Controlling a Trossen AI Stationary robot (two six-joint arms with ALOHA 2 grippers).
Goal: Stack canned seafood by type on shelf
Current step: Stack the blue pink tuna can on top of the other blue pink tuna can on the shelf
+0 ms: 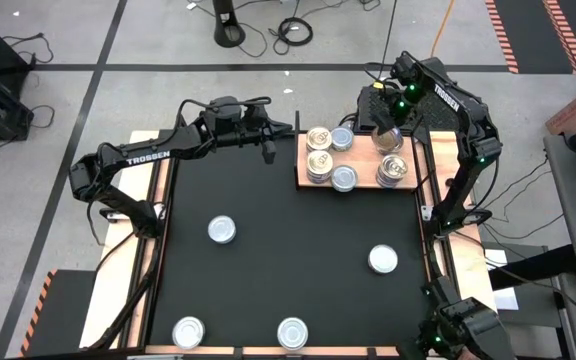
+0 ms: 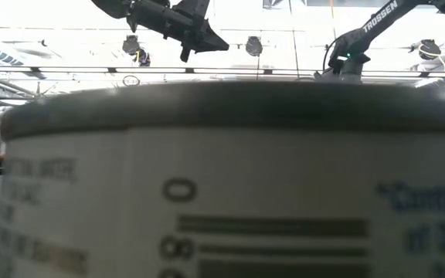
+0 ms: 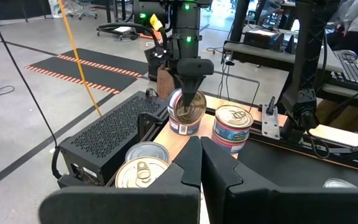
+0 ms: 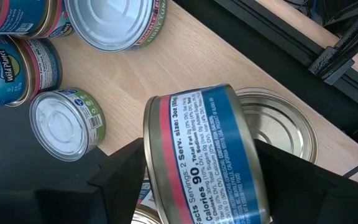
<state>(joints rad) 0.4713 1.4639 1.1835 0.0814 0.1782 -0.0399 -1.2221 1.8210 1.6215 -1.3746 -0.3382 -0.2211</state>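
Observation:
The shelf (image 1: 360,158) is a wooden board at the table's far right, with several cans on it in low stacks (image 1: 319,165). My right gripper (image 1: 389,135) points steeply down over its far right corner, part open around a blue-labelled can (image 4: 197,174) turned on its side. Under that can stands a gold-topped can (image 4: 284,124). My left gripper (image 3: 201,168) is shut and empty; it hangs level above the table's far edge, left of the shelf. More cans stand on the black mat (image 1: 222,230) (image 1: 383,260). My right gripper has the blue-labelled can between its two fingers, one finger on each flat end (image 3: 190,106). The fingers come from above, slanting down. The can is tipped up on its rim with its curved label side (image 4: 185,143) facing the wrist. Its lower rim sits on the gold-topped can (image 3: 182,127).
A black ventilated box (image 3: 110,130) stands just beyond the shelf's far edge. Two more cans sit at the table's near edge (image 1: 188,331) (image 1: 292,332). One can (image 2: 222,177) stands right in front of the low camera and fills its view.

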